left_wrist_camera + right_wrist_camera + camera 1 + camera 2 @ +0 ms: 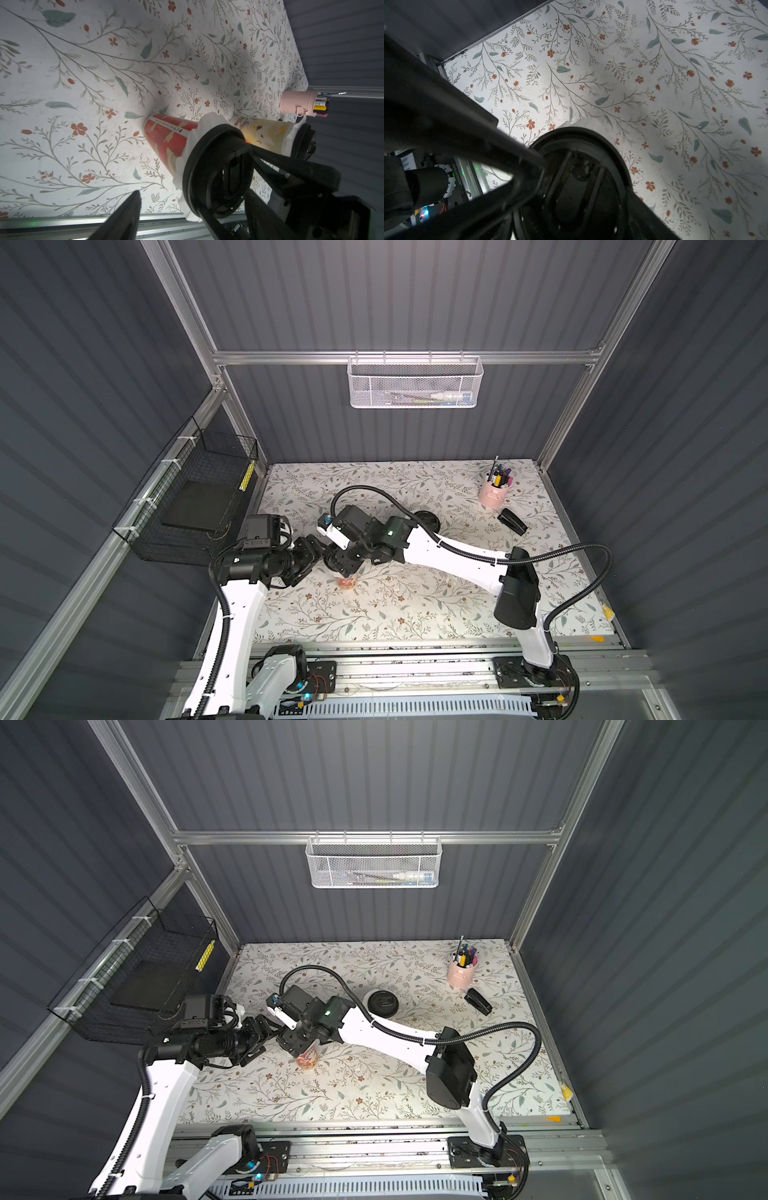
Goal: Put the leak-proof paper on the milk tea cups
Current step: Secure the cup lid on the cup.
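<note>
lid nr front rail, L jaws clear

left arm: black-and-white jointed arm reaching inward, wrist level | left gripper: black parallel jaws spread apart | right arm: stretched across toward left gripper, wrist bent down | right gripper: black jaws spread wide

Two milk tea cups, each with one leak-proof paper and one black lid; one pink pen pot; one black stapler.
</note>
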